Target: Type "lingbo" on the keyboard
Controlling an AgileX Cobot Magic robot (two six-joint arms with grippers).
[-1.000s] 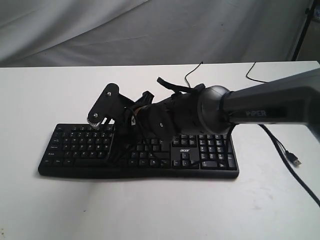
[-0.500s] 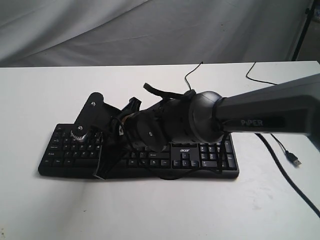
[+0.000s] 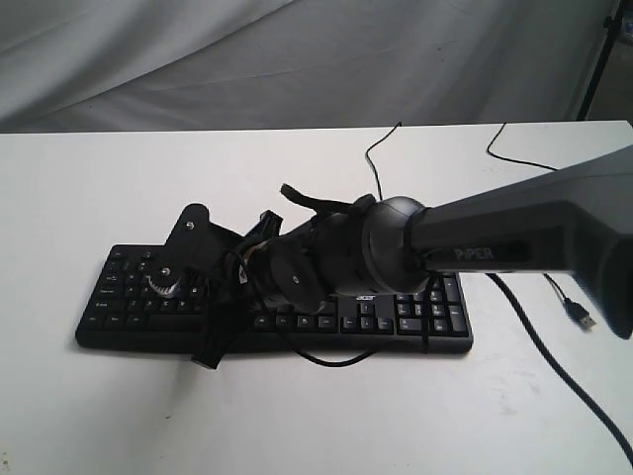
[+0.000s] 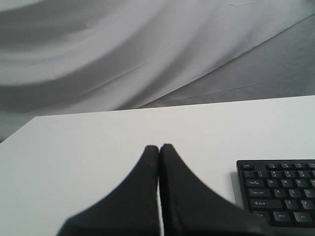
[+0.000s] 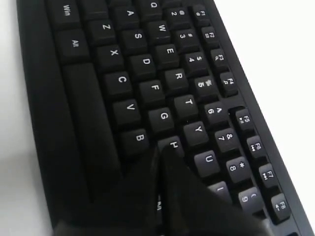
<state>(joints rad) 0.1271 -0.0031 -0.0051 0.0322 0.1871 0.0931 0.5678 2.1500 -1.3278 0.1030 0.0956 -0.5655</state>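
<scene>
The black keyboard (image 3: 435, 315) lies across the middle of the white table (image 3: 89, 416), acer logo toward its right. My right arm reaches in from the right and covers the middle keys. The right gripper (image 3: 211, 322) hangs over the letter block, fingers pressed together with nothing between them. In the right wrist view its tips (image 5: 160, 150) sit just by the H key (image 5: 173, 144), with B (image 5: 139, 138) to one side and N partly hidden under the fingers. My left gripper (image 4: 158, 146) is shut over bare table, apart from the keyboard's end (image 4: 275, 191). It does not show in the exterior view.
The keyboard's thin cable (image 3: 381, 148) runs back over the table. A second black cable with a USB plug (image 3: 584, 319) lies at the right. A cable loop (image 3: 331, 358) hangs past the keyboard's front edge. Grey cloth (image 3: 297, 59) hangs behind the table.
My right gripper has swung left and dropped lower over the letter keys. The keyboard has not shifted.
</scene>
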